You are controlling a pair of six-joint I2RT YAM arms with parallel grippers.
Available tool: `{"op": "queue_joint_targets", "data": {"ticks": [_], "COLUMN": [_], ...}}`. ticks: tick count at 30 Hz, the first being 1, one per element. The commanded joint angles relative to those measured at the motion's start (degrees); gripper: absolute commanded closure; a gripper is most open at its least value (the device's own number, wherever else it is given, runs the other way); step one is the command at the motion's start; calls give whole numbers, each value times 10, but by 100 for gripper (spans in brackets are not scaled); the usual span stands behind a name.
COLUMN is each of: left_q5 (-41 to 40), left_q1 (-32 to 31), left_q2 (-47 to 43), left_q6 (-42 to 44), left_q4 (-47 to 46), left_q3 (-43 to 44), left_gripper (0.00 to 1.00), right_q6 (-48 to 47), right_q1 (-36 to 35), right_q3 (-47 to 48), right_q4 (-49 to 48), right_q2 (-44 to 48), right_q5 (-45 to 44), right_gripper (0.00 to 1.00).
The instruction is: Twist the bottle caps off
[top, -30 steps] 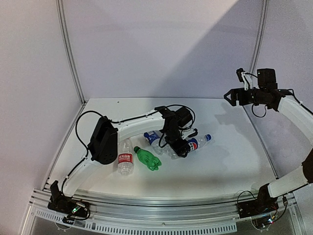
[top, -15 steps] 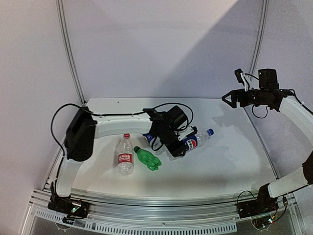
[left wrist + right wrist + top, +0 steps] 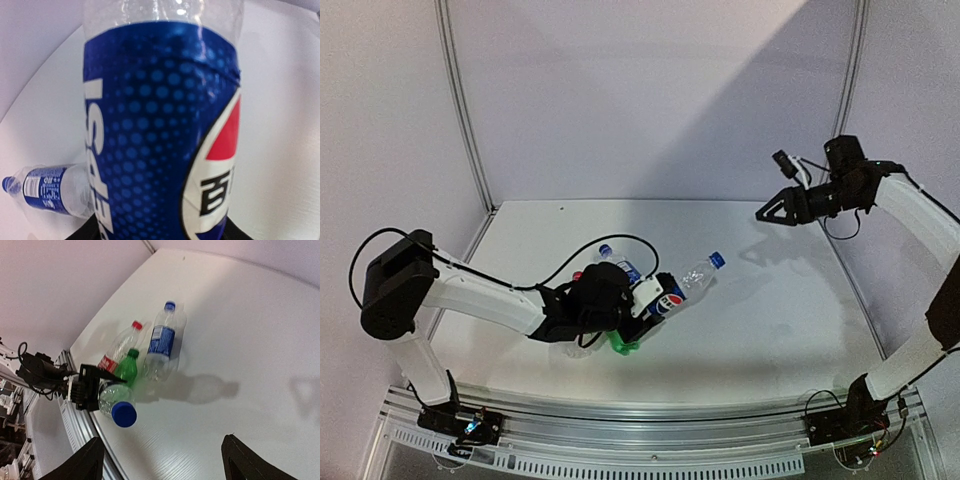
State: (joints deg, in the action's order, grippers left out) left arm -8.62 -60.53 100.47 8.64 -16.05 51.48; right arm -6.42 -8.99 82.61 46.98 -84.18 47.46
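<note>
One white surface point(image 3: 770, 330) carries everything you are working with. Your left arm point(image 3: 480, 300) lies low across its near side. The left jaws are clamped on the body of the Pepsi bottle point(image 3: 165, 125), which is tilted with its neck pointing up and toward the right side. Your right arm point(image 3: 910, 205) hangs high over the far right corner, well apart from the bottles, and the right jaws are spread wide, holding nothing. Three other bottles lie on the surface near the left jaws. The blue-label bottle point(image 3: 162, 342) is farthest back, and the red-label bottle point(image 3: 116, 354) and the green bottle point(image 3: 125, 370) lie just beside each other. All four caps are on: the blue Pepsi cap point(image 3: 124, 414), the second blue cap point(image 3: 170, 305), the red cap point(image 3: 136, 325) and the green cap point(image 3: 132, 353).
</note>
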Motion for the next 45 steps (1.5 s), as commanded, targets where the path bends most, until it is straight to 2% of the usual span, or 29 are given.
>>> {"op": "queue_joint_targets", "data": {"ticks": [1, 4, 10, 16, 22, 27, 36, 38, 40, 42, 45], "left_q5": [-58, -70, -86, -97, -99, -101, -105, -108, -113, -106, -32], "left_q1": [-22, -34, -55, -63, -64, -65, -65, -66, -67, -72, -72], "left_q2": [-11, -8, 3, 14, 23, 27, 37, 41, 48, 54, 49], "left_q6": [48, 66, 82, 87, 88, 88, 83, 80, 76, 77, 66], "left_q4": [-118, -127, -116, -110, -106, -104, -91, -85, -70, -61, -46], "left_q3": [-28, -31, -15, -1, 7, 12, 28, 35, 48, 56, 64], "left_gripper": [47, 47, 46, 46, 46, 46, 44, 40, 30, 22, 17], "right_q6": [-22, -20, -24, -21, -27, -24, -32, -36, -45, -67, -117], "right_q1": [-41, -70, -133, -142, -145, -146, -146, -147, -149, -153, -160], "right_q3": [-29, -16, -15, -5, -17, -26, -33, -33, -31, -22, 8], "right_q4": [70, 79, 98, 112, 113, 115, 124, 129, 135, 152, 208], "right_q2": [-16, -15, -45, -72, -57, -53, -42, -41, -41, -44, -60], "right_q5": [-1, -35, -38, -15, -9, 13, 48, 45, 32, 17, 16], "right_gripper": [17, 16, 17, 25, 40, 49, 77, 85, 93, 96, 100]}}
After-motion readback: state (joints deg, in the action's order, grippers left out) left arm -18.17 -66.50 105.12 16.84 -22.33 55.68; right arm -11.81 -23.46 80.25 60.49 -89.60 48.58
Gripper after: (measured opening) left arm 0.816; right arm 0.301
